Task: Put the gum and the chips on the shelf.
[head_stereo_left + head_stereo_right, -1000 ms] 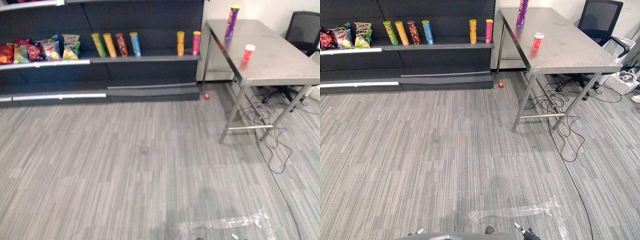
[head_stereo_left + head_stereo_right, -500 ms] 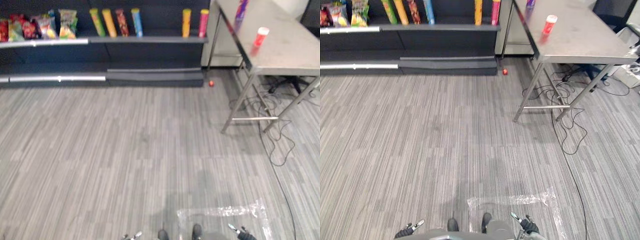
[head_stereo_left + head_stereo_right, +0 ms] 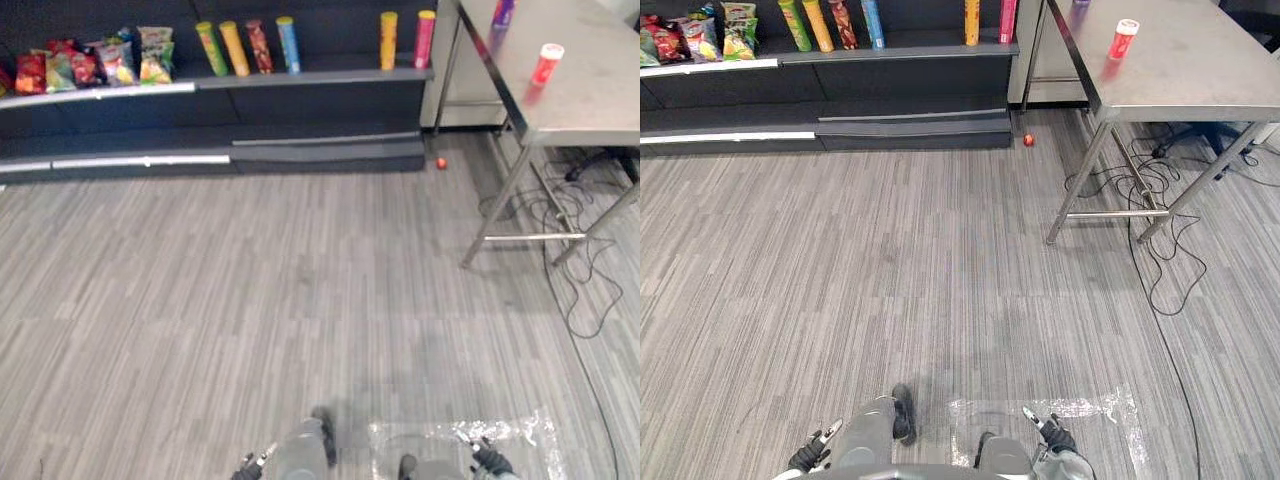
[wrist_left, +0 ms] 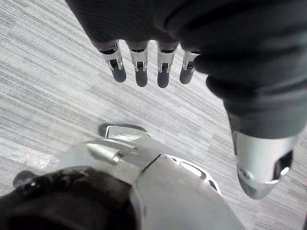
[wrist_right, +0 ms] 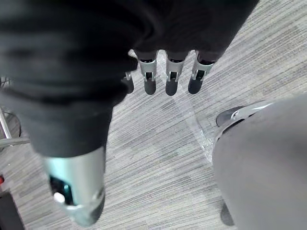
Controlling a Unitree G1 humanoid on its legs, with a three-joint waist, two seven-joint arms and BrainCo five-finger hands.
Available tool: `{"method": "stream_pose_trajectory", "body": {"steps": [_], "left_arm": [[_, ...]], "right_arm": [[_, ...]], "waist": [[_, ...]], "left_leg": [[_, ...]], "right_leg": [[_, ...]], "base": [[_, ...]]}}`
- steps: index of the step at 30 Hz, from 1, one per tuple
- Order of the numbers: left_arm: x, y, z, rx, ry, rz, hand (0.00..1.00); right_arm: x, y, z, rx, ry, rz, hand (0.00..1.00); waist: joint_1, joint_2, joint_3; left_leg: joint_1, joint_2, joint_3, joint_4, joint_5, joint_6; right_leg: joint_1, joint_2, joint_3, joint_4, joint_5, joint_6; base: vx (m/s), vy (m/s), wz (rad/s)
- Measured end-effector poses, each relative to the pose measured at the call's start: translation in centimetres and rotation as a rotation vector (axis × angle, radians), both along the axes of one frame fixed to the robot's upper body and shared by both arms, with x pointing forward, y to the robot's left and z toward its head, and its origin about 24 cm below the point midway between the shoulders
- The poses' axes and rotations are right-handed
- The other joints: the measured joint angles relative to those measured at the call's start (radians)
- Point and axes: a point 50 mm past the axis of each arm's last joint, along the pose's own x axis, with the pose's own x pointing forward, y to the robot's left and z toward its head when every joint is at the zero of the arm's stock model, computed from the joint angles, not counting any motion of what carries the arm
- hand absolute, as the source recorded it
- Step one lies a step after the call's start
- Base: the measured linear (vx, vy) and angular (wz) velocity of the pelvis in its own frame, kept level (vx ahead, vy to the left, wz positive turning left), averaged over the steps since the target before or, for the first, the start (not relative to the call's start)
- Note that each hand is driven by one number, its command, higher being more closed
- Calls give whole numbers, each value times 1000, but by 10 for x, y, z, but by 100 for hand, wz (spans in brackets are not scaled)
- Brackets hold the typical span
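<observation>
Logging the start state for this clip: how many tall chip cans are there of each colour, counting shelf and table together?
Green can: 1
Yellow-orange cans: 2
Dark red can: 1
Blue can: 1
Pink can: 1
Purple can, on the table: 1
Total: 7

We find the shelf (image 3: 330, 77) across the frame's top, snack bags (image 3: 90, 68) on it at upper left, chip cans (image 3: 233, 48) right of them. Upper right, the table (image 3: 600, 90) bears the gum bottle (image 3: 548, 64), chips can (image 3: 502, 10) behind.
</observation>
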Motion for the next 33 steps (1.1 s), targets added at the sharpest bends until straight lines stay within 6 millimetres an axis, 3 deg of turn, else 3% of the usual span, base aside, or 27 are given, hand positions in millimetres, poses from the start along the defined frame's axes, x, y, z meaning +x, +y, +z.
{"method": "stream_pose_trajectory", "body": {"steps": [2, 3, 4, 5, 6, 8, 11, 12, 14, 15, 16, 17, 18, 19, 21, 23, 25, 28, 29, 30, 31, 32, 33], "left_arm": [[-1, -2, -1, -11, -2, 30, 0], [-1, -2, -1, -13, -5, 38, 0], [-2, 1, 0, -6, -3, 43, 0], [-1, 6, 1, 12, -11, 40, 0], [0, 6, 2, 15, -17, 38, 0], [1, 7, 2, 24, -19, 23, 0], [0, 7, 1, 38, 5, -23, 0], [-1, 7, 1, 41, 14, -33, 0], [-3, 9, 1, 61, 31, -101, 0], [-2, 8, 1, 67, 32, -124, 0], [-2, 12, 2, 81, 35, -150, 0], [-2, 12, 2, 81, 39, -151, 0], [-3, 11, 1, 78, 42, -155, 0], [-4, 8, 0, 72, 47, -177, 0], [-5, 5, 0, 63, 47, -180, 0], [-6, 5, -1, 55, 47, -169, 0], [-6, 5, -1, 42, 39, -119, 0], [-8, 3, -2, 24, 34, -51, 0], [-8, 1, -2, 14, 31, -21, 0], [-9, -4, -3, -1, 32, -10, 0], [-6, -7, -4, -14, 23, 9, 0], [1, -16, -3, -40, -4, 9, 0], [3, -18, -3, -46, -12, 12, 0]], "right_arm": [[5, 3, 1, -4, -12, 31, 0], [7, 7, 1, 4, -16, 38, 0], [7, 8, 1, 7, -17, 36, 0], [9, 12, 0, 22, -15, 35, 0], [11, 13, 1, 23, -17, 37, 0], [15, 15, 1, 26, -25, 44, 0], [12, 16, 0, 29, -14, 46, 0], [12, 15, 0, 28, -16, 32, 0], [8, 11, -1, 23, -7, 18, 0], [6, 11, -1, 19, -1, 24, 0], [7, 11, 0, 16, -6, 32, 0], [12, 10, 1, 6, -19, 51, 0], [14, 10, 2, 0, -23, 68, 0], [18, 8, 4, -16, -38, 96, 0], [25, 9, 8, -28, -77, 119, 0], [29, 11, 9, -19, -97, 120, 0], [29, 11, 9, -11, -99, 126, 0], [28, 10, 9, -10, -102, 113, 0], [27, 9, 9, -10, -102, 107, 0], [29, 9, 10, -10, -113, 105, 0], [32, 6, 13, -21, -129, 106, 0], [33, 4, 14, -24, -138, 96, 0], [33, 4, 14, -24, -139, 93, 0]], "waist": [[3, 12, 3], [5, 16, 4], [8, 8, 3], [7, -14, -1], [7, -14, -2], [10, -19, -6], [7, -23, -29], [5, -23, -30], [-2, -23, -39], [-6, -22, -39], [-12, -29, -33], [-19, -32, -29], [-21, -27, -27], [-26, -12, -21], [-34, -3, -21], [-45, -2, -21], [-49, -2, -22], [-52, 4, -16], [-50, 2, -15], [-51, 18, -10], [-52, 41, -17], [-46, 54, -17], [-45, 58, -18]], "left_leg": [[0, 22, -8, -102, 39, -11], [1, 26, 7, -98, 123, -9], [5, 9, 21, -77, 128, 16], [-20, -11, 38, -5, 46, 32], [-34, -12, 39, 34, 11, 39], [-32, -37, 68, 109, -59, 67], [6, -85, 79, 85, -81, 103], [40, -96, 79, 58, -83, 106], [146, -126, 80, -18, -97, 124], [179, -133, 80, -41, -113, 135], [236, -154, 77, -65, -137, 146], [302, -168, 73, -93, -148, 150], [343, -171, 74, -116, -148, 150], [415, -168, 76, -158, -148, 150], [481, -160, 77, -204, -152, 145], [508, -148, 69, -217, -172, 127], [528, -132, 48, -214, -208, 88], [576, -106, 31, -212, -259, 32], [613, -84, 18, -216, -291, 4], [629, -64, 10, -214, -304, 4], [637, -40, -5, -205, -301, -2], [636, -7, -27, -173, -257, -15], [631, 6, -37, -151, -239, -19]], "right_leg": [[20, -10, 27, -10, -23, 36], [40, -28, 47, -13, -42, 64], [50, -52, 58, -21, -52, 67], [65, -69, 72, -49, -40, 44], [67, -66, 91, -46, -6, 40], [74, -103, 125, -49, 79, 76], [36, -140, 164, 21, 173, 116], [5, -142, 184, 103, 210, 111], [-109, -149, 191, 378, 382, 104], [-133, -152, 185, 451, 433, 109], [-200, -166, 177, 621, 427, 107], [-259, -167, 143, 769, 339, 93], [-280, -165, 110, 810, 292, 83], [-314, -155, 29, 831, 201, 48], [-367, -121, -66, 731, 133, 20], [-405, -77, -117, 513, 133, 18], [-398, -26, -112, 97, 216, 35], [-388, -19, -95, -168, 322, 53], [-377, -13, -81, -158, 384, 54], [-379, 0, -84, -115, 408, 49], [-401, 13, -99, -37, 404, 41], [-418, 28, -118, 54, 338, -36], [-416, 35, -125, 75, 314, -43]], "base": [[347, 400, -40], [389, 448, -39], [435, 403, -27], [386, 255, -15], [496, 277, -19], [456, 313, -18], [445, 309, -14], [280, 172, -22], [316, 204, -6], [383, 230, 13], [334, 157, 11], [340, 109, 7], [317, 72, -1], [308, 72, -4], [261, 16, 7], [243, -75, 23], [335, -171, 21], [514, -237, 18], [507, -264, 26], [526, -288, 31], [523, -309, 32], [513, -324, 27], [513, -350, 19]]}}
